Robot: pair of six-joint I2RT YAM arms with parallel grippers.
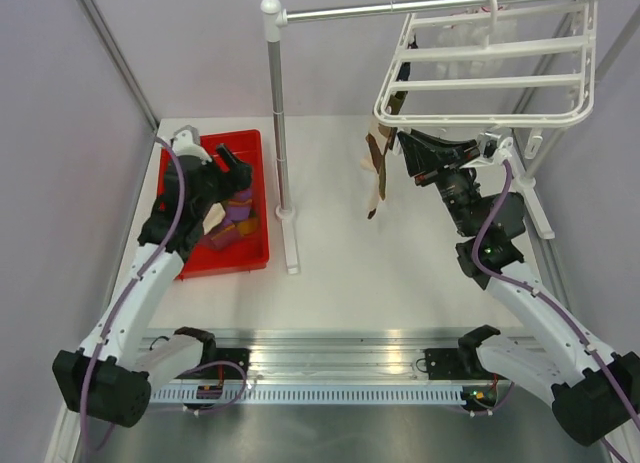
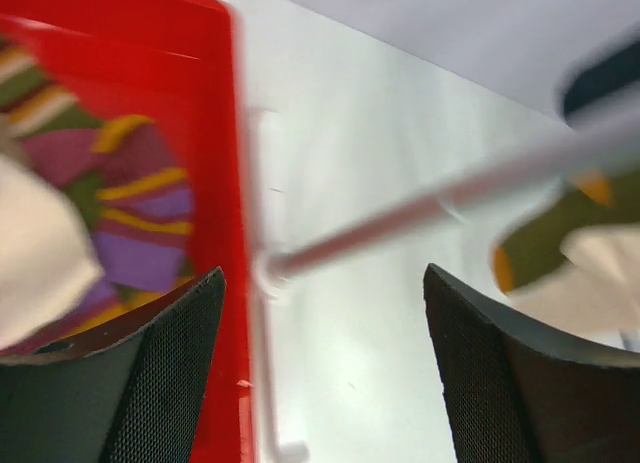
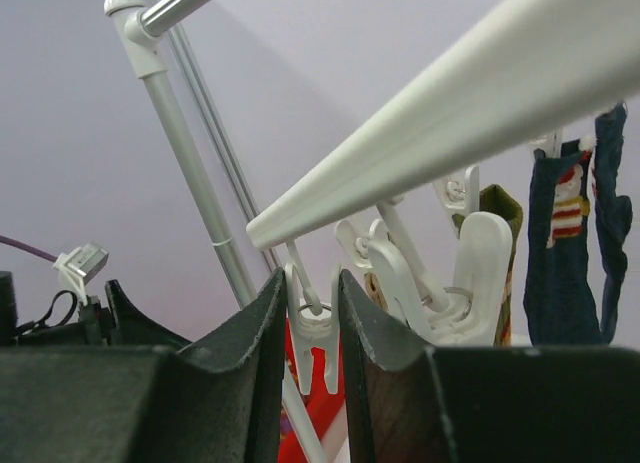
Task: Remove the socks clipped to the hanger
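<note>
The large white plastic rectangular drying hanger (image 1: pixel 480 83) hangs by its hook from the horizontal bar of a silver metal pole stand (image 1: pixel 281 123) over the far right of the white table (image 1: pixel 380 273). Below its near left corner dangles a brown-and-cream striped sock (image 1: pixel 378 173). The right gripper (image 3: pixel 310 278) is raised to that corner just under a frame bar. Its fingers stand only a narrow gap apart, closed on a small white plastic clip (image 3: pixel 312 333) that hangs from the bar. Behind it, in the right wrist view, a dark navy sock with a small red-and-white figure (image 3: pixel 570 253) and an olive sock (image 3: pixel 503 208) hang from other clips. At the far left of the table lies a shallow red plastic tray (image 1: pixel 250 148). It holds a purple-and-olive sock with orange stripes (image 2: pixel 140 203) and a white sock (image 2: pixel 35 253) (the left wrist view is blurred, so little more can be read there). The left gripper (image 2: pixel 322 313) is above the tray's right side with its fingers spread wide and nothing between them.
</note>
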